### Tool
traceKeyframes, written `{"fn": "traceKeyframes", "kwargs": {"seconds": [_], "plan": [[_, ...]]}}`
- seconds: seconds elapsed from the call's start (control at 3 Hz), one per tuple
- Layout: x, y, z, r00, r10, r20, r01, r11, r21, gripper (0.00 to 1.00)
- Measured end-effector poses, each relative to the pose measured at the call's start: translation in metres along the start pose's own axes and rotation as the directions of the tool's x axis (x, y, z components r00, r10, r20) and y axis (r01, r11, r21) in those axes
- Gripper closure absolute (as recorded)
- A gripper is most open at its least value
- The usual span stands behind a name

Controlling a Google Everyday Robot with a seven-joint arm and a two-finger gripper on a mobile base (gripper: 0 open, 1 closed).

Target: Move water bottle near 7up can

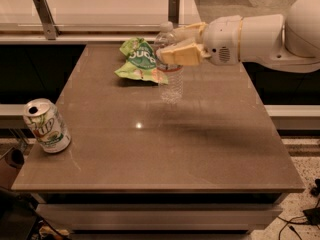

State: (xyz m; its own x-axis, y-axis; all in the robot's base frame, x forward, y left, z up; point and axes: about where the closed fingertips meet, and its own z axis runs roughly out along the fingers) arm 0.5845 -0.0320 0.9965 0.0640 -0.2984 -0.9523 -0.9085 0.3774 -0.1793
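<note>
The gripper [169, 45] is clamping the water bottle [172, 86] around its upper part, its cream fingers just above the label; the white cap and clear ribbed base are showing. The bottle is upright beside the snack bag [137, 59], over the table's [200, 149] back half, well apart from the 7up can [46, 125] sitting at the left front edge.
</note>
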Motion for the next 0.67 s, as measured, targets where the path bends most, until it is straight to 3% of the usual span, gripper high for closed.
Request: {"fn": "traceKeyframes", "kwargs": {"seconds": [0.67], "plan": [[-0.014,0.035,0.019,1.0,-0.018,0.023,0.019,0.9992,-0.035,1.0]]}}
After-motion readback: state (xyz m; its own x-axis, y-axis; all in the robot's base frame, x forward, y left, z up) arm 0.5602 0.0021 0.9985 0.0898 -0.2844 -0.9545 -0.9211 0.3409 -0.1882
